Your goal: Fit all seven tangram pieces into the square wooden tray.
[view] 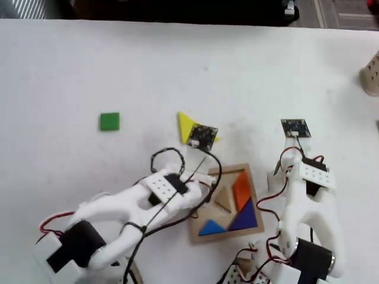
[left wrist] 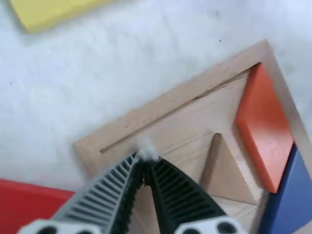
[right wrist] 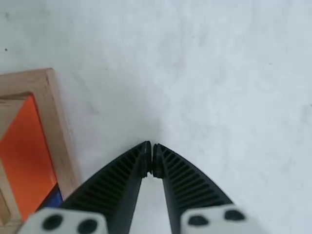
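Observation:
The square wooden tray [view: 256,201] lies between the two arms. In it are an orange piece [view: 241,189], a light blue triangle [view: 211,227], a dark blue triangle [view: 246,218] and a plain wood triangle [view: 222,202]. My left gripper [left wrist: 144,163] is shut and empty, its tip over the tray's bare floor just inside the rim [left wrist: 170,97]. A red piece [left wrist: 24,204] lies outside the tray beside that gripper. The yellow triangle [view: 186,123] and green square [view: 109,121] lie on the table beyond. My right gripper [right wrist: 150,152] is shut over bare table, beside the tray [right wrist: 57,122].
The left arm [view: 136,204] stretches in from the lower left, and its wrist board covers part of the yellow triangle. The right arm [view: 308,207] stands just right of the tray. A beige object [view: 371,74] sits at the table's right edge. The table's far half is open white surface.

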`<state>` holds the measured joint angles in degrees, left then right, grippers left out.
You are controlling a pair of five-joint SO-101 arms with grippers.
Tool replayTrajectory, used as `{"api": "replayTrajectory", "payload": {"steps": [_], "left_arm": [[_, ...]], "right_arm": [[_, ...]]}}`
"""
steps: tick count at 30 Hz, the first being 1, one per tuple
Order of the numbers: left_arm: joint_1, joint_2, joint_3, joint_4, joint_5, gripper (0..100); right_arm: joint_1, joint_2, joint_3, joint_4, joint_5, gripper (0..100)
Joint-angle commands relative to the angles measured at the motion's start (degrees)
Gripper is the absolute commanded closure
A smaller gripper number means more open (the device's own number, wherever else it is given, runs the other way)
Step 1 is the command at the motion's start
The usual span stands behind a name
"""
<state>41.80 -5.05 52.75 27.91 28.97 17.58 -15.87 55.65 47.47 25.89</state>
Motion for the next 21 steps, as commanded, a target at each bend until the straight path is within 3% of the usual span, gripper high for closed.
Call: {"api": "replayTrajectory", "payload": {"steps": [1, 21], "left_arm": [[3.7, 0.6, -3.0, 3.6, -2.6, 98], [10.0, 5.1, -6.6, -5.2, -2.8, 98]], "right_arm": [[0.7, -2.3, -0.1, -0.5, 0.5, 98.1], [0.5, -2.2, -0.1, -0.6, 0.5, 98.1]]}}
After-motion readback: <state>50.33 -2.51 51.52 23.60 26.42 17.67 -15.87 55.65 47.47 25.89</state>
